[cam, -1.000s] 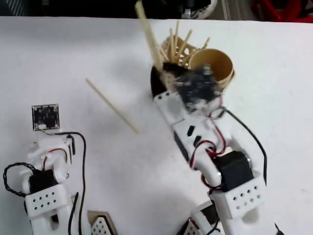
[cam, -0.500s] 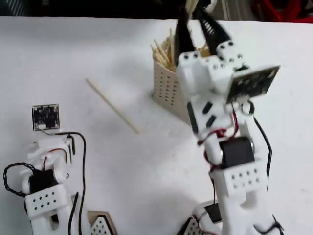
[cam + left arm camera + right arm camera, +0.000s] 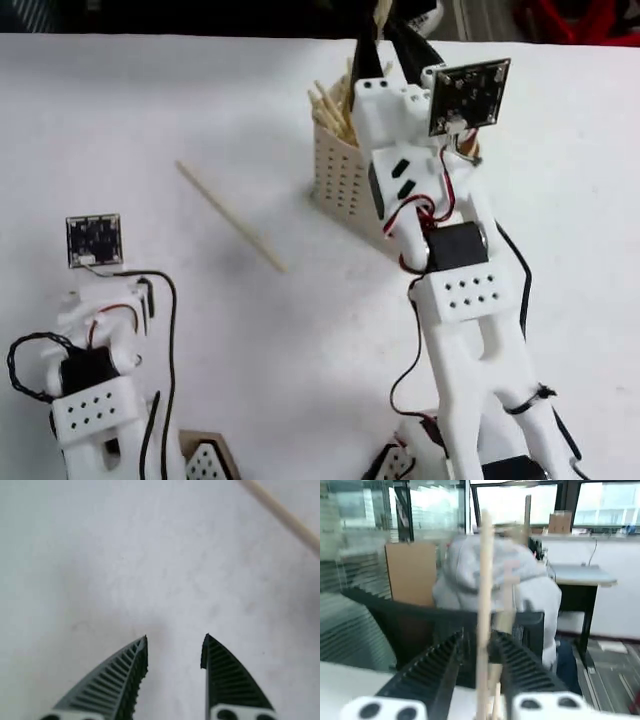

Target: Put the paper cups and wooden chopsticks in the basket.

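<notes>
A white perforated basket (image 3: 343, 180) stands at the table's far middle with several wooden chopsticks (image 3: 333, 104) sticking out of it. My right gripper (image 3: 386, 38) is raised above the basket, shut on a wooden chopstick (image 3: 484, 620) that stands upright between its fingers (image 3: 442, 672). The right arm covers the basket's right side, where a sliver of a tan paper cup (image 3: 471, 151) peeks out. One loose chopstick (image 3: 230, 215) lies diagonally on the table left of the basket. My left gripper (image 3: 175, 639) hovers open over bare table, the loose chopstick (image 3: 282, 514) beyond it.
The left arm (image 3: 95, 345) sits at the near left of the white table (image 3: 150, 100) with its cable beside it. Behind the table's far edge the right wrist view looks into a room with a chair, desks and windows.
The right arm has swung up from low over the basket, lifting its gripper with the chopstick above the basket rim and covering the cup. The left arm has kept still.
</notes>
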